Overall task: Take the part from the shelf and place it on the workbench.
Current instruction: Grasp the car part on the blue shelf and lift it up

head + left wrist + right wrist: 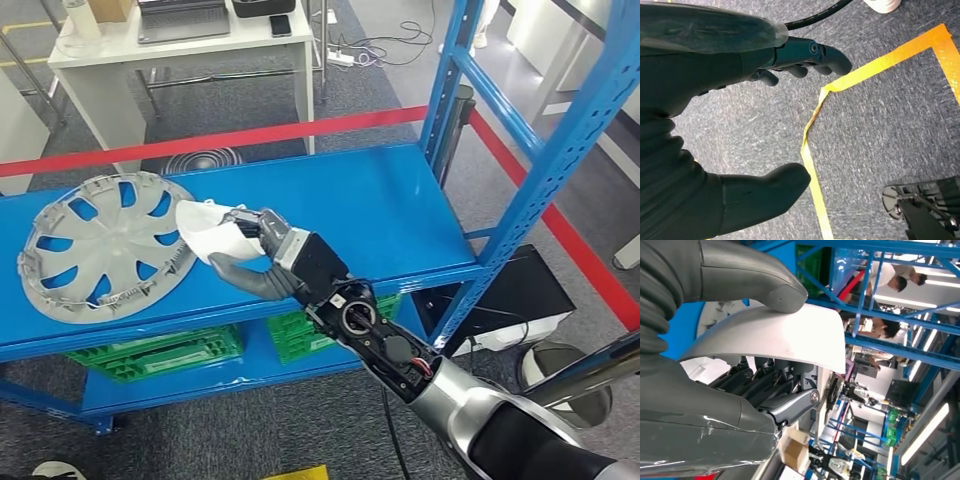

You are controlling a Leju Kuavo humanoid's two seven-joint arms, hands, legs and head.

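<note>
A white curved part [202,232] is held just above the blue shelf [362,200], beside a silver wheel cover [102,245] lying flat at the shelf's left. My right hand [260,255] grips the part by its near edge, with the thumb on one face and the dark fingers on the other. The right wrist view shows the same hold: the grey thumb [753,282] presses on the white part [783,335], and the fingers [764,385] curl against its other side. My left hand [677,95] hangs over the grey floor, fingers spread, holding nothing.
Blue shelf uprights [528,170] rise at the right. Red barrier tape [226,135] runs behind the shelf, with a white table [189,45] beyond it. Green crates [166,350] sit on the lower level. Yellow floor tape [813,185] marks the carpet. People [885,275] stand far off.
</note>
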